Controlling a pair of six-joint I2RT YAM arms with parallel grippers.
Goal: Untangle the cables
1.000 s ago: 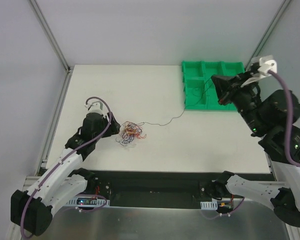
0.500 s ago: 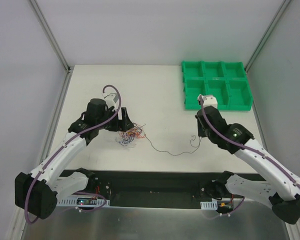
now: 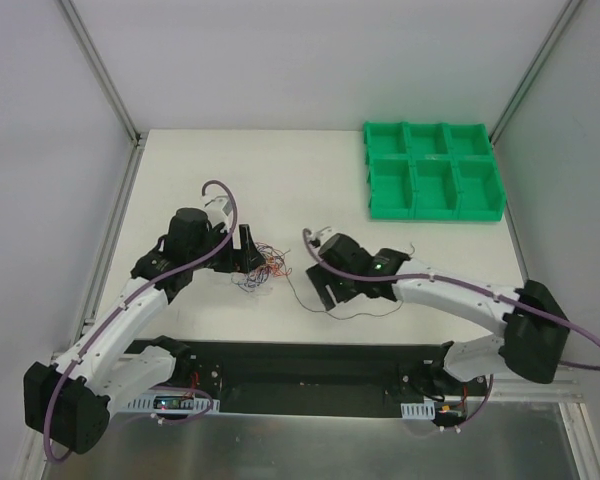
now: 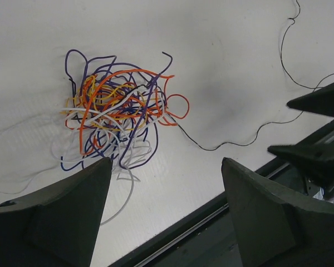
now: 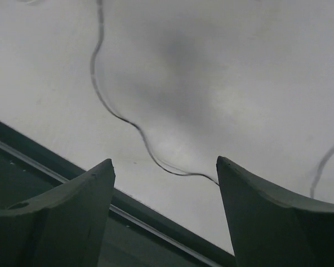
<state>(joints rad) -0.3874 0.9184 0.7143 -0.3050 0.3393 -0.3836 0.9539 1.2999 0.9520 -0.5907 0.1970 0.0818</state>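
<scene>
2 items logged. No. 1: knot of cables point(image 4: 119, 119) lay on table point(image 3: 230, 170), just ahead of left claw point(image 4: 167, 164), open, empty. No. 2: black wire point(image 5: 92, 69) running from knot, under right claw point(image 5: 164, 164), open, empty. We judged: pin knot w/ left, pinch wire low, pull slow.

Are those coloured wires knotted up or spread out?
Knotted: the cables form one bunched clump; only a black strand trails away across the table.

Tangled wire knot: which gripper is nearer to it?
Left. The left gripper hovers beside the knot; the right gripper sits off to its right, above the loose black wire.
</scene>
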